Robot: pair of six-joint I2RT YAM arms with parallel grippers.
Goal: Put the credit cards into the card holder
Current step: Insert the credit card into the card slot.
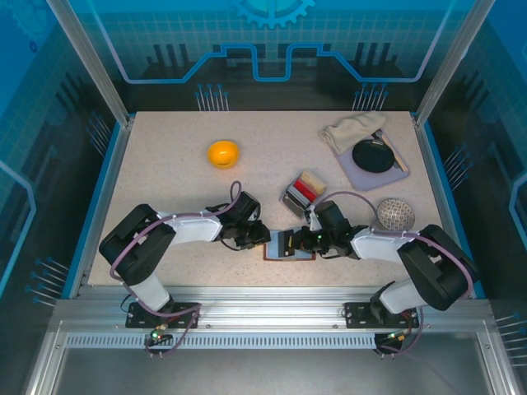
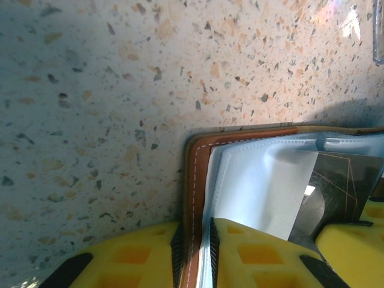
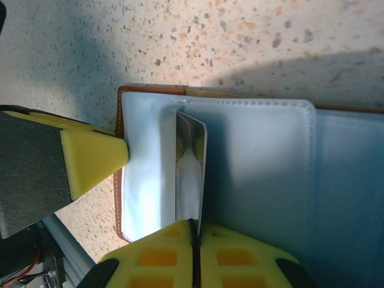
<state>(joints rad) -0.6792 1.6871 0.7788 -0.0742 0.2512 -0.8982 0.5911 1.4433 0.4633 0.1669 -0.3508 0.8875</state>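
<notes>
Top external view: a speckled, terrazzo-like tabletop (image 1: 165,189) with the card holder (image 1: 290,247) lying open and flat near the middle of the near edge, between the two arms. The left pincer (image 1: 262,236) meets it from the left, the right pincer (image 1: 310,241) from the right. Just beyond it stands a clear tray (image 1: 290,200) holding further credit cards (image 1: 305,188), red and pale ones set on edge. A glossy orange bowl (image 1: 223,153) sits toward the far edge, and a rounded metal mesh dome (image 1: 394,214) near the right edge.

Left wrist view: the yellow, waffle-moulded fingers (image 2: 252,258) are parted around the edge of the holder's reddish-brown leather cover, which is white-stitched along its rounded corner. The inner pockets are smooth, pale grey-blue plastic. A thin black card (image 2: 339,192) with fine gold lines lies over the pocket.

Right wrist view: the right pincer's fingers are pressed together on this card, seen edge-on, its far end at the pocket's mouth. Whether it is inside cannot be told.
</notes>
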